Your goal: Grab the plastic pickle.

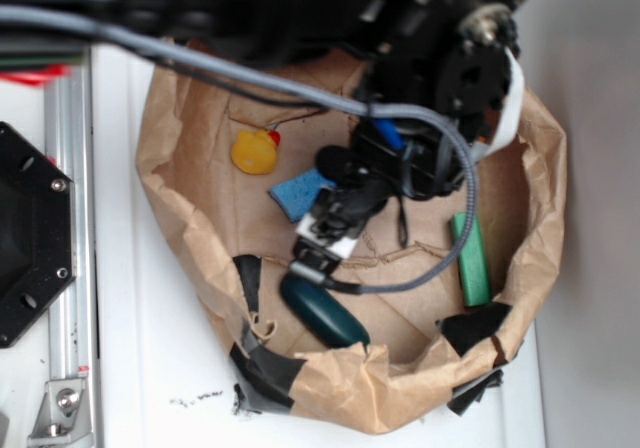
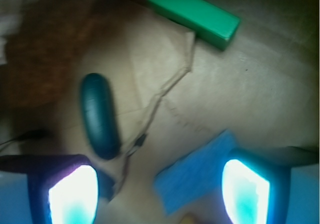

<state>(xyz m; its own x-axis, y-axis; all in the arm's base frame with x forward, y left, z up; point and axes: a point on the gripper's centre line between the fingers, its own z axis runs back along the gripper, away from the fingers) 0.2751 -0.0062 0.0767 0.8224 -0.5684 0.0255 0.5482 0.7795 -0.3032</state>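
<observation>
The plastic pickle (image 1: 323,312) is a glossy dark teal oblong lying on the brown paper near the front rim of the paper-lined basin. In the wrist view the pickle (image 2: 100,115) lies just beyond my left fingertip. My gripper (image 1: 322,238) hangs over the paper just behind the pickle, not touching it. The gripper (image 2: 160,191) is open, its two glowing pads wide apart with only paper and most of a blue sponge (image 2: 197,176) between them.
A bright green rectangular block (image 1: 470,260) lies at the right, seen again as the green block (image 2: 195,14). A yellow rubber duck (image 1: 256,151) and the blue sponge (image 1: 300,195) sit at the back. The crumpled paper wall (image 1: 180,218) rings everything. A grey cable (image 1: 300,88) crosses overhead.
</observation>
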